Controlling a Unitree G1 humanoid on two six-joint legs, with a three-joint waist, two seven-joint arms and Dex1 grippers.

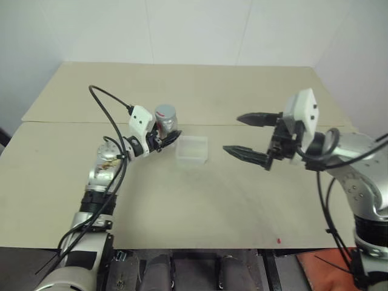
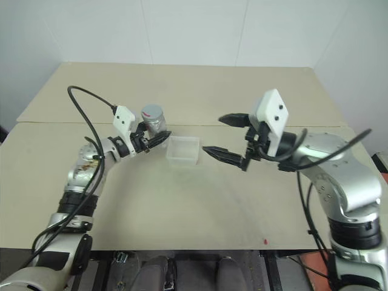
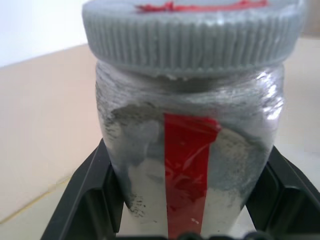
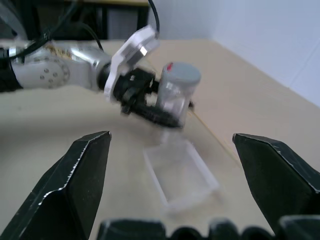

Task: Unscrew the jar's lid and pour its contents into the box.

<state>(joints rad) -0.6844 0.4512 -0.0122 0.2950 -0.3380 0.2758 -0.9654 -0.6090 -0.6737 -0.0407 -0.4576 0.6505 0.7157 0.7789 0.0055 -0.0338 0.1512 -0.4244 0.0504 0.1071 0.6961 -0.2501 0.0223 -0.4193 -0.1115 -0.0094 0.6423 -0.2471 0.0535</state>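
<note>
The left gripper (image 1: 167, 139) has its black fingers (image 3: 85, 200) clamped on the silvery jar (image 1: 165, 123), which sits upright with its ribbed lid (image 3: 192, 37) on, just beside the clear plastic box (image 1: 192, 148) on the beige table (image 1: 200, 200). The right gripper (image 1: 248, 137) hovers wide open and empty, near the box's other side.

Beige table (image 1: 200, 212) w/ seam across, plain white walls (image 1: 200, 30) behind, small red dot (image 1: 278, 240) nr front edge
</note>
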